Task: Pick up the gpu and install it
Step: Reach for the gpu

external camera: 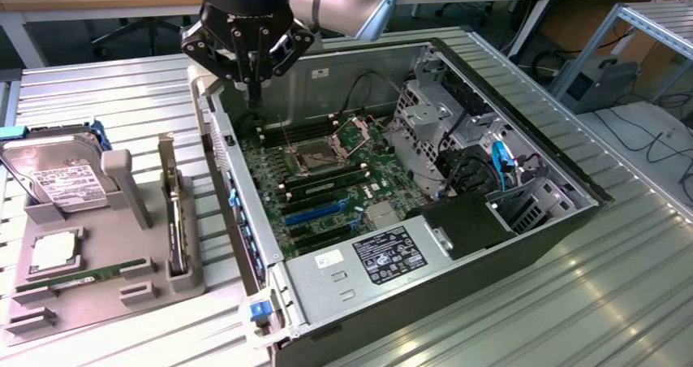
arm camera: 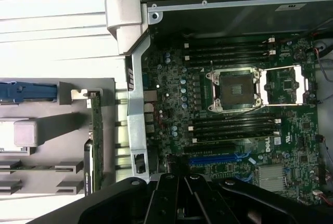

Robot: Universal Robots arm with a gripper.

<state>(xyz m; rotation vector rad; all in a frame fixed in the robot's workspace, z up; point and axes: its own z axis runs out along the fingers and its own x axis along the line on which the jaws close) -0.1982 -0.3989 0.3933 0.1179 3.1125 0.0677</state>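
The gpu (external camera: 170, 213) stands on its long edge in a slot of the grey holder tray (external camera: 97, 302), at the exterior view's left of the open computer case (external camera: 433, 245). In the wrist view the gpu (arm camera: 95, 140) shows as a thin green strip with a silver bracket end. My gripper (external camera: 256, 97) hangs shut and empty over the case's far corner, above the motherboard (external camera: 324, 180) and apart from the gpu. Its black fingers (arm camera: 167, 193) meet over the board's edge by the memory slots.
A silver hard drive (external camera: 60, 180) leans in the tray's back, with a CPU chip (external camera: 52, 253) and a RAM stick (external camera: 87, 276) nearer the front. The case's raised metal side wall (external camera: 233, 196) stands between tray and motherboard. Cables and a drive cage (external camera: 488, 172) fill the case's far side.
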